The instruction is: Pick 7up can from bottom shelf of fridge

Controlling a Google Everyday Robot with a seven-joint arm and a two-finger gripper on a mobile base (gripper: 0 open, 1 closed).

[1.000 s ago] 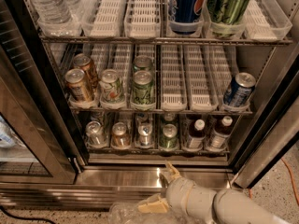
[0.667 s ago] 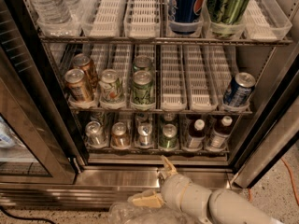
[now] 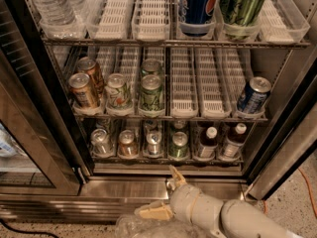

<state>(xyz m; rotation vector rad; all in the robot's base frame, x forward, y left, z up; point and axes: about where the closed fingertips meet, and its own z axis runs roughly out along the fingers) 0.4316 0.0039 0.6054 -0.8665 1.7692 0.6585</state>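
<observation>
gripper (image 3: 157,191) sits low and centre, in front of the steel base of the fridge (image 3: 114,188), below the bottom shelf (image 3: 141,158) and touching no can. its two fingers (image 3: 175,174) are spread wide with nothing between them: one points up toward the shelf, the other lies out to the left. the pale arm (image 3: 233,217) runs off toward the lower right corner, and crumpled clear plastic (image 3: 143,228) lies just under the gripper.

at far left stands a closed glass door (image 3: 29,148). along the bottom shelf, left to right: a silvery can (image 3: 100,140), a copper-brown can (image 3: 128,143), the 7up can (image 3: 154,142), upright in its lane with its shiny lid showing, a green can (image 3: 179,144), then two dark bottles (image 3: 208,142) with white caps. the 7up can is above and slightly left of the raised finger, well apart from it.

the middle rack holds two copper cans (image 3: 83,89) at left, a pale can (image 3: 118,90), two green cans (image 3: 151,92), several bare white lanes (image 3: 208,83), and a blue can (image 3: 253,95) at right. the top rack shows water bottles (image 3: 49,4), a blue pepsi can (image 3: 197,4) and a tall green can (image 3: 241,4). an orange cable (image 3: 308,192) crosses the floor at far right.
</observation>
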